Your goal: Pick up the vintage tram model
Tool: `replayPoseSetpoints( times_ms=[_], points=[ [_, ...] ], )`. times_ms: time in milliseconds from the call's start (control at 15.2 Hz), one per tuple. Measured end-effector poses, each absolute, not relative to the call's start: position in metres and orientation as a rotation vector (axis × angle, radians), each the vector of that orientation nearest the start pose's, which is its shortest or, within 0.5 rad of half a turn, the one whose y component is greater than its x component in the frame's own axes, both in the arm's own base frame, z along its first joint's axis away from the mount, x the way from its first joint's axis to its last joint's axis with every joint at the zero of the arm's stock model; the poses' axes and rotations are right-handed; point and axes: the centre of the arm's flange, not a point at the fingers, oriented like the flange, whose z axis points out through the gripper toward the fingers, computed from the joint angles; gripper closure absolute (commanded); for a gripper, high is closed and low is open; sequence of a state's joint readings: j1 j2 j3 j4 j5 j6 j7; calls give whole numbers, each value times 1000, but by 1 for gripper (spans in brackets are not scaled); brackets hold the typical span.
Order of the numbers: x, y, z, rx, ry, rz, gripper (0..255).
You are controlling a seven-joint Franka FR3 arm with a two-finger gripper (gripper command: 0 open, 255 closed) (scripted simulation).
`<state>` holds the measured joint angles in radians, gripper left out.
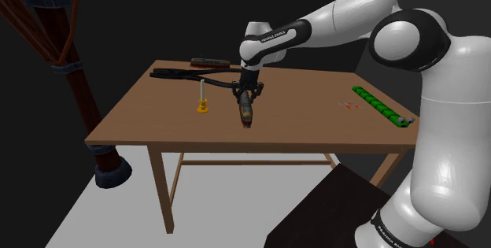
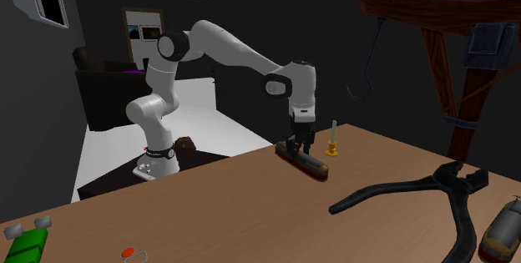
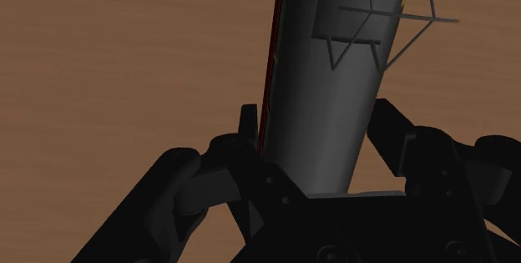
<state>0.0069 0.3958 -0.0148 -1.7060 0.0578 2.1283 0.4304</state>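
Observation:
The tram model [image 1: 246, 115] [image 2: 306, 164] is long and dark, with a grey roof and a red and yellow side stripe. It lies on the brown wooden table [image 1: 307, 132] [image 2: 209, 211], near the middle. My black gripper [image 1: 245, 101] [image 2: 295, 145] points straight down over one end of it. In the wrist view the gripper [image 3: 317, 128] is open around the tram's grey roof [image 3: 334, 94], with one finger [image 3: 248, 123] beside each long side. The tram's underside appears to rest on the tabletop.
A small yellow candlestick [image 1: 203, 105] [image 2: 332, 147] stands close beside the tram. Large black tongs [image 1: 189, 75] [image 2: 417, 188] and a second rail model [image 1: 209, 62] [image 2: 501, 232] lie further off. A green toy [image 1: 382, 106] [image 2: 25, 240] sits near one table edge. A wooden post [image 1: 75, 73] stands beyond the table.

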Motion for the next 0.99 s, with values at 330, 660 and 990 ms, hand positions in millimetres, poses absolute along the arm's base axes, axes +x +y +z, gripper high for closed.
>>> replayPoseSetpoints(
  times_ms=[330,660,990],
  points=[
    [662,-2,365,-3009,716,-28,255],
    [662,-2,367,-3009,716,-26,255],
    [662,-2,390,-3009,716,-26,255]
  ],
)
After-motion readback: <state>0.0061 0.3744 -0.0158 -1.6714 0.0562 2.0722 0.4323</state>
